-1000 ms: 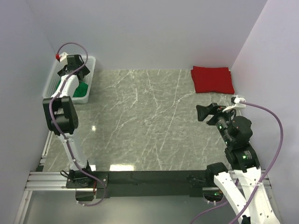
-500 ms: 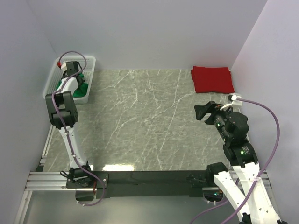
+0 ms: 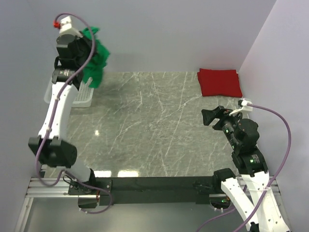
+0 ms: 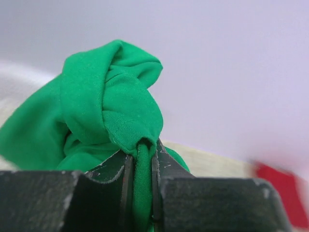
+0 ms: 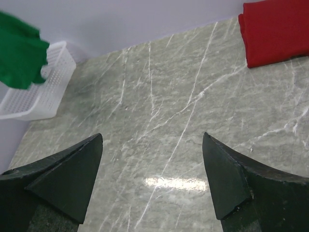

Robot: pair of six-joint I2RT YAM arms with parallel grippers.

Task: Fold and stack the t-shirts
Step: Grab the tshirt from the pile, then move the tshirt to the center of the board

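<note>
Aloft, green tee (image 4: pixel 111 106), clamped in L end effector (image 4: pixel 141 153)

The broad middle of the counter (image 3: pixel 154 125) is bare marble, open to a pass from either side. In the far right corner the folded red shirt (image 3: pixel 219 82) lies close to the back wall (image 3: pixel 169 34) and the right wall (image 3: pixel 280 63), leaving approach only from the near side or the left. The white basket (image 3: pixel 83 96) stands at the far left edge, hard by the left wall (image 3: pixel 19 72). The left hand (image 4: pixel 141 154), clamped on the bunched green shirt (image 3: pixel 96 60), holds the cloth in the air over that corner, and the left arm (image 3: pixel 58 106) slants up along that edge. The right hand (image 5: pixel 152 137) hovers with jaws wide over the counter's right side, near the red shirt but apart from it.
</note>
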